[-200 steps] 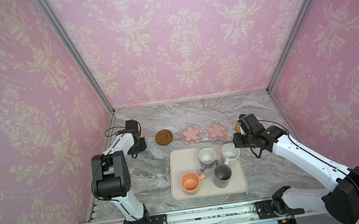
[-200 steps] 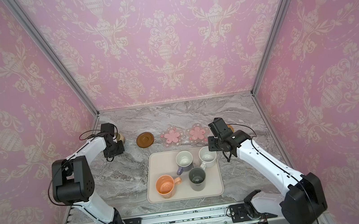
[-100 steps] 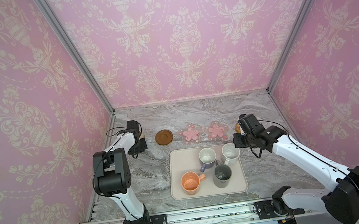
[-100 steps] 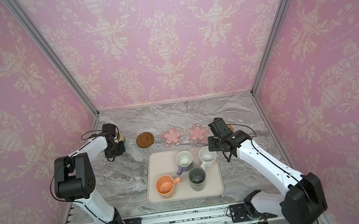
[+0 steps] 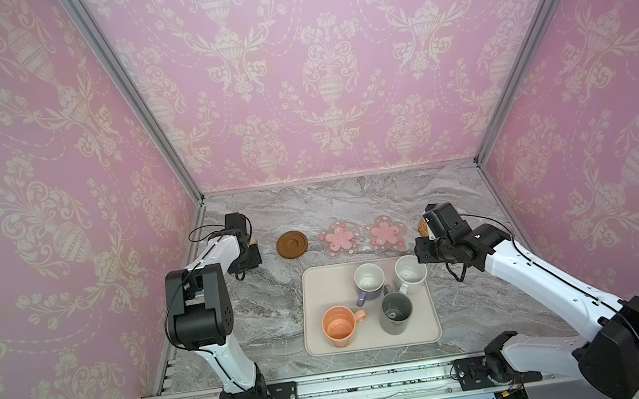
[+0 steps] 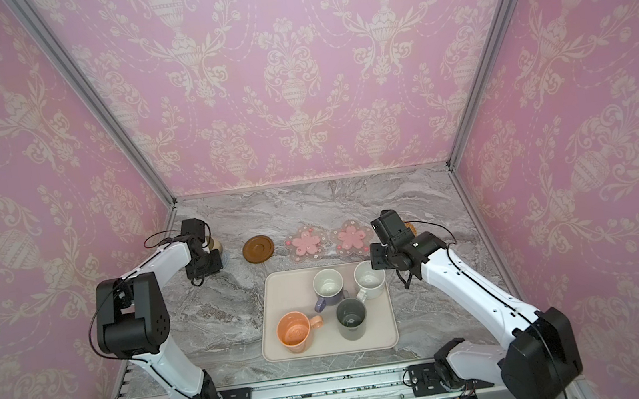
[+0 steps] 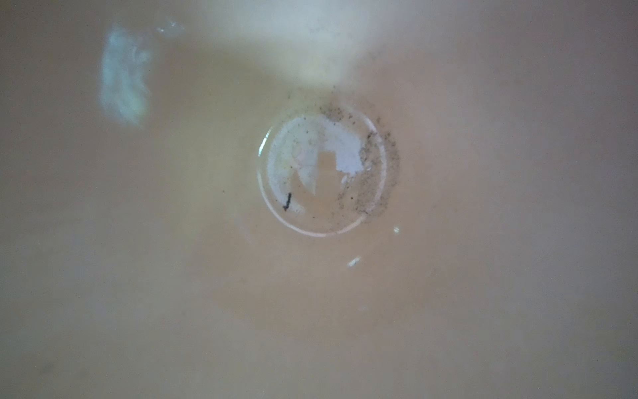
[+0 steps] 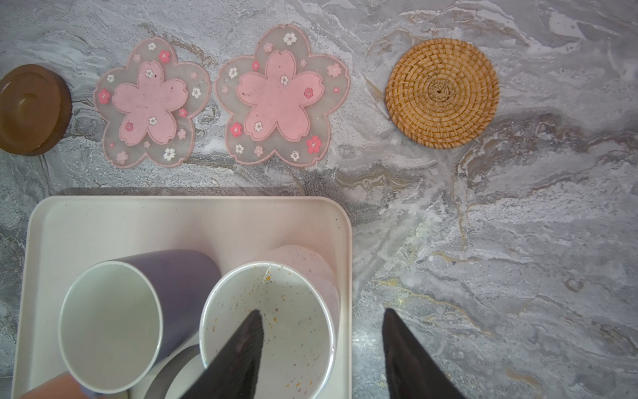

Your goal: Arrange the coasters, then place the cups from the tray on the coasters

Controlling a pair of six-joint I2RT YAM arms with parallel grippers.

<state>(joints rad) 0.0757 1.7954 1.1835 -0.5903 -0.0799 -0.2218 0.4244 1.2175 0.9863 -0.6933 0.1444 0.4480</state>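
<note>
The tray (image 5: 320, 284) holds the lavender cup (image 5: 368, 280), white speckled cup (image 5: 410, 272), dark grey cup (image 5: 396, 312) and peach cup (image 5: 339, 326). Behind it lie the brown coaster (image 5: 292, 244), two pink flower coasters (image 5: 339, 239) (image 5: 384, 233) and the rattan coaster (image 8: 442, 93). My right gripper (image 8: 321, 311) is open, one finger above the speckled cup (image 8: 276, 311), the other outside it, past the tray's rim. My left gripper (image 5: 249, 256) sits over the olive-yellow cup (image 6: 215, 245) at the far left, above a sliver of blue-grey coaster (image 6: 224, 257). The cup's inside (image 7: 328, 172) fills the left wrist view and the fingers are hidden.
The pink side walls stand close to both arms. The lavender, speckled and grey cups stand tightly together on the tray, handles between them. Marble table (image 5: 275, 319) lies bare left of the tray, and also (image 5: 469, 302) right of it.
The left arm's elbow has shifted slightly while its gripper stays at the olive-yellow cup. The right arm and the cups on the tray have not moved.
</note>
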